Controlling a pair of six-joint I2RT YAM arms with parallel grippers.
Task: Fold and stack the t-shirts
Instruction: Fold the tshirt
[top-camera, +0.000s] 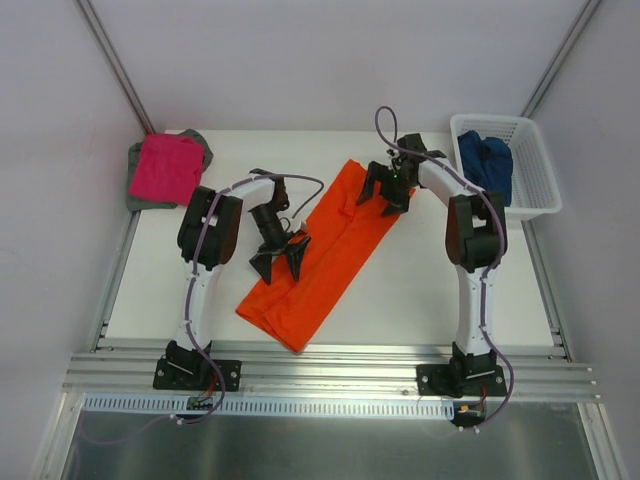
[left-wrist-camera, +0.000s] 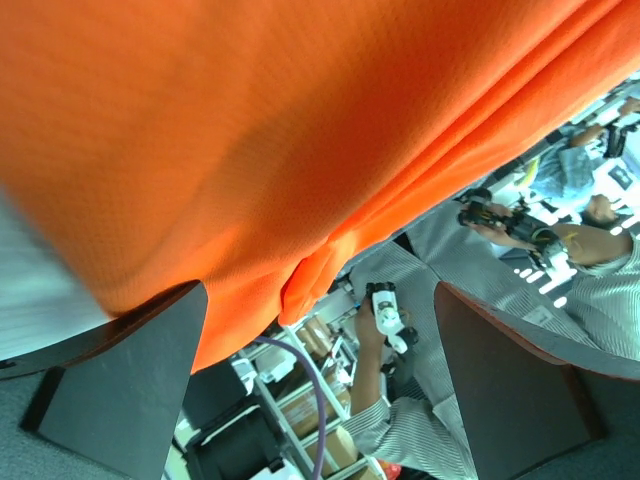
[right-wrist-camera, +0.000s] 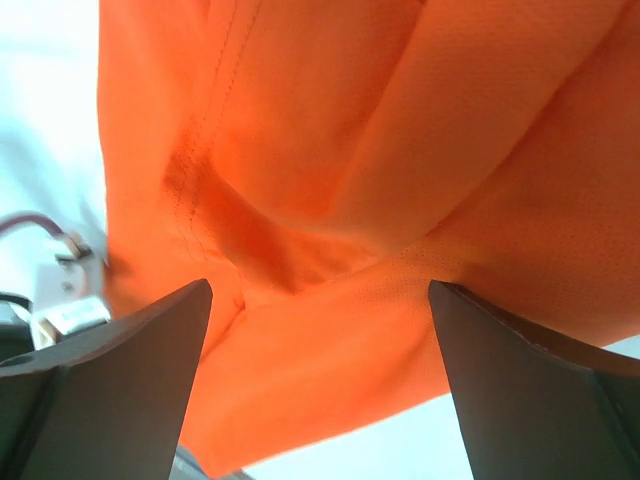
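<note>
The orange t-shirt (top-camera: 322, 252) lies as a long diagonal strip across the middle of the table. My left gripper (top-camera: 282, 259) is open at its left edge, tilted sideways; in the left wrist view the orange cloth (left-wrist-camera: 250, 130) fills the top, with nothing between the fingers. My right gripper (top-camera: 386, 190) is open over the strip's far end; the right wrist view shows folded orange cloth (right-wrist-camera: 340, 200) between the spread fingers. The magenta shirt (top-camera: 165, 167) lies folded on the grey shirt (top-camera: 134, 160) at the far left corner. The dark blue shirt (top-camera: 487, 165) sits in the basket.
The white lattice basket (top-camera: 532, 178) stands at the far right corner. A metal rail (top-camera: 320, 375) runs along the near table edge by the arm bases. White walls close in the back and sides.
</note>
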